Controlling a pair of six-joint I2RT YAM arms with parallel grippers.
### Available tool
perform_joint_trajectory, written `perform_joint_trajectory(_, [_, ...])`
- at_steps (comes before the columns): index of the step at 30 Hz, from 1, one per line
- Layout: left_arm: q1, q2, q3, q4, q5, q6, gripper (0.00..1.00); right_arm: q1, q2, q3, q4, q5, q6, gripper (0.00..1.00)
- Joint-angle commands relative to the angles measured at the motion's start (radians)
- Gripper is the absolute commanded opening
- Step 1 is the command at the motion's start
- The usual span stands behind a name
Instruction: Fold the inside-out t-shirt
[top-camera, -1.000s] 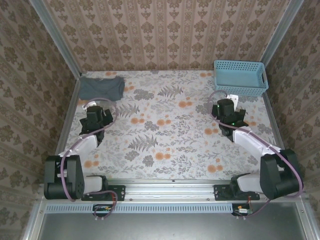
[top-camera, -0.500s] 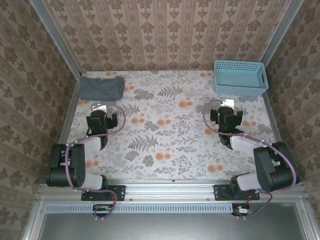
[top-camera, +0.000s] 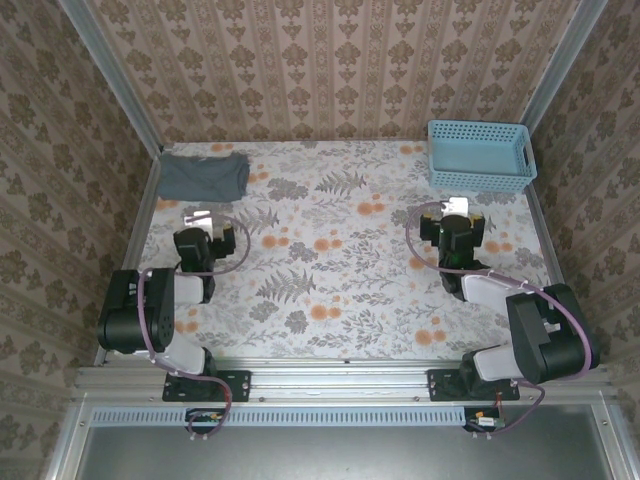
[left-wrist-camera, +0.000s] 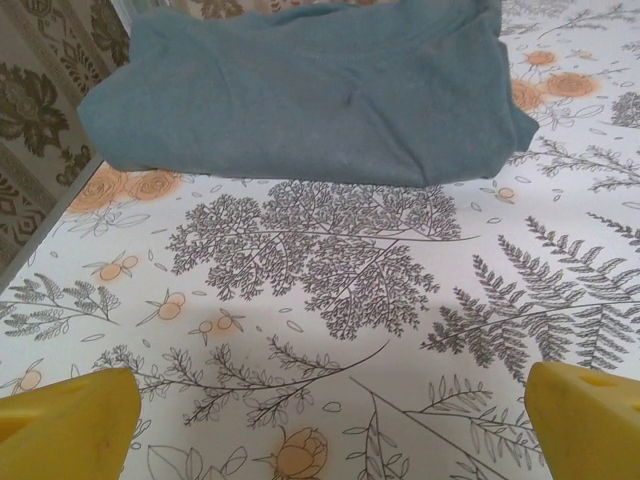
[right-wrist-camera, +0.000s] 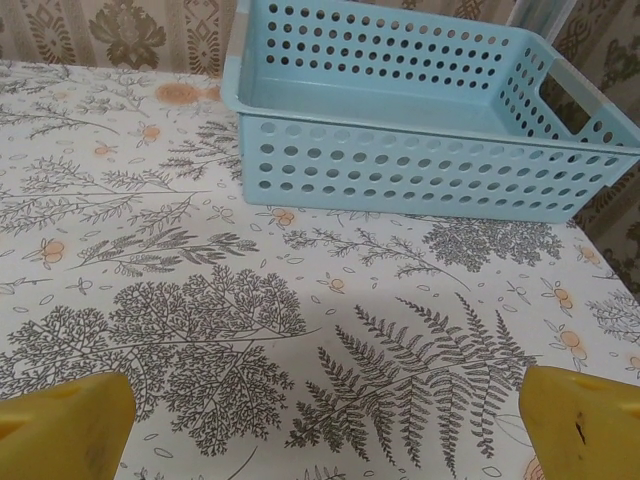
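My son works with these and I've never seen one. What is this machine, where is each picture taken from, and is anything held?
These are two robot arms bolted to the near edge of a table with a flowered cover. The wide picture looks down from above and behind them. The other two come from cameras on the wrists; the yellow shapes are each gripper's own fingers. The left gripper faces a dark grey t-shirt lying bundled flat in the far left corner; the right gripper faces a light blue basket in the far right corner. Both grippers are open and hold nothing.
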Motion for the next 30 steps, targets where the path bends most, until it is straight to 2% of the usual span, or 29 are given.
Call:
perform_joint_trajectory(1, [-0.006, -0.003, 0.005, 0.044, -0.022, 0.023, 1.0, -0.029, -0.007, -0.021, 0.052, -0.048, 0.029, 1.0])
perform_joint_trajectory(19, [-0.006, -0.003, 0.005, 0.043, -0.022, 0.024, 1.0, -0.099, 0.107, -0.03, 0.176, -0.152, 0.07, 1.0])
perform_joint_trajectory(26, [-0.005, -0.002, 0.005, 0.043, -0.022, 0.024, 1.0, -0.104, 0.115, -0.015, 0.152, -0.17, 0.071, 1.0])
perform_joint_trajectory(30, [-0.006, -0.003, 0.005, 0.043, -0.022, 0.024, 1.0, -0.121, 0.116, -0.024, 0.168, -0.235, 0.068, 1.0])
